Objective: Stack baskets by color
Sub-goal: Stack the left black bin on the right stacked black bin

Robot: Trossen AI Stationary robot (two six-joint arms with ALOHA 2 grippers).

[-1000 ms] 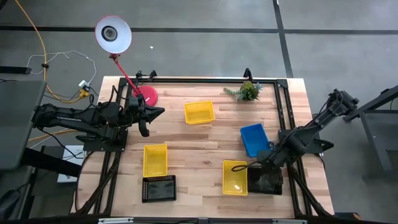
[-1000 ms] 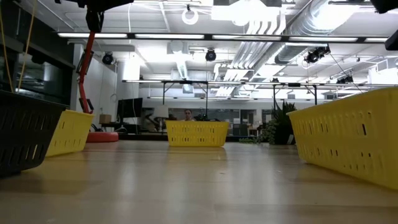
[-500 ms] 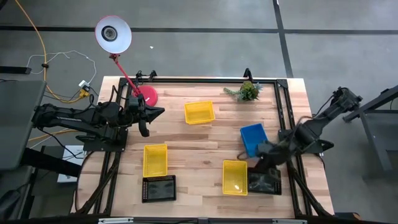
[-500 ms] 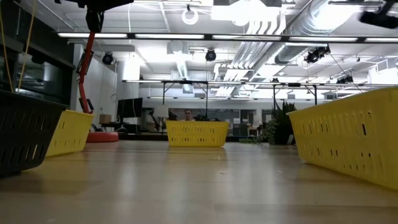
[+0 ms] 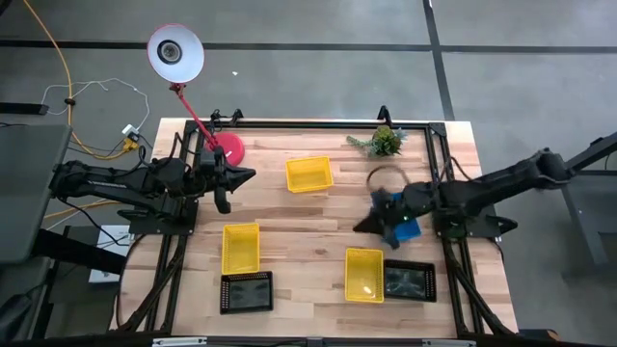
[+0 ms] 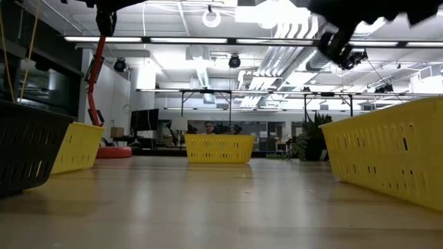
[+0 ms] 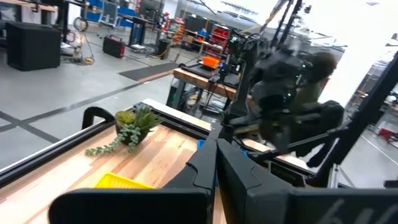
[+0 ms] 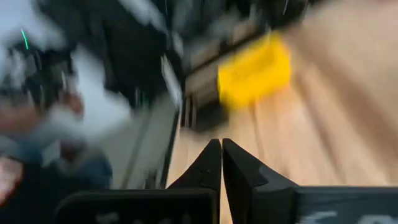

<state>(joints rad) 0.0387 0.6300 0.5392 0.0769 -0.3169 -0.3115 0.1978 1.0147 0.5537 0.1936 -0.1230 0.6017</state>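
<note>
Three yellow baskets rest flat on the table: one far centre (image 5: pixel 308 174), one near left (image 5: pixel 241 248), one near right (image 5: pixel 364 274). One black basket (image 5: pixel 247 292) lies by the near-left yellow one. Another black basket (image 5: pixel 410 280) lies beside the near-right yellow one. A blue basket (image 5: pixel 400 220) sits right of centre, partly hidden under my right gripper (image 5: pixel 371 224). That gripper hovers over it, blurred, shut and empty (image 8: pixel 221 149). My left gripper (image 5: pixel 246 175) waits shut at the far left, above the table (image 7: pixel 216 152).
A lamp with a red base (image 5: pixel 228 148) stands at the far left, and a small green plant (image 5: pixel 385 141) at the far right. Black frame rails (image 5: pixel 318 123) run along the table's edges. Bare wood lies open in the middle (image 5: pixel 308 226).
My right gripper has left the black basket at the near right, which stays on the table. It has swung up and toward the far and left, over the blue basket. It has tipped from pointing down to nearly level.
</note>
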